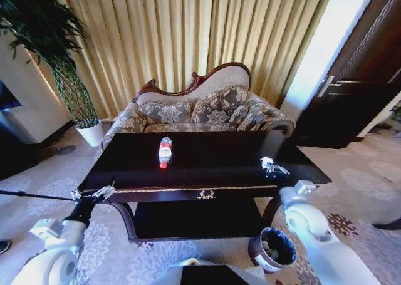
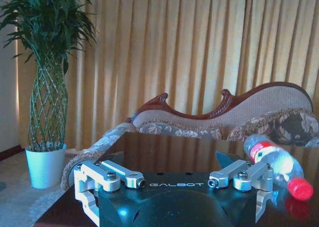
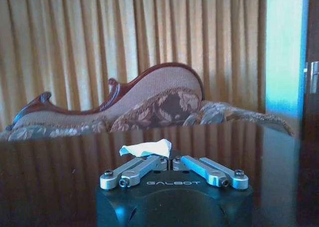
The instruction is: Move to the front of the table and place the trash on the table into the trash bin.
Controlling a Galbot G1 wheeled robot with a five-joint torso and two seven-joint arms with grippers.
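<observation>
Two hands work here. My right hand (image 3: 169,163), nearest, pinches a white scrap (image 3: 145,148) over the desk (image 1: 219,150); carry it clear before releasing above the trash bin (image 1: 274,249). My left hand (image 2: 172,184) hangs spread; the bottle (image 1: 165,152) lies mid-desk beyond

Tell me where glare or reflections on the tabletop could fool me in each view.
Head view: the dark glossy mahogany table reads mostly black, with pale glare at its right rear. Left wrist view: curtain reflections streak the top beside the bottle. Right wrist view: sofa and curtain mirror around the white crumpled scrap.
</observation>
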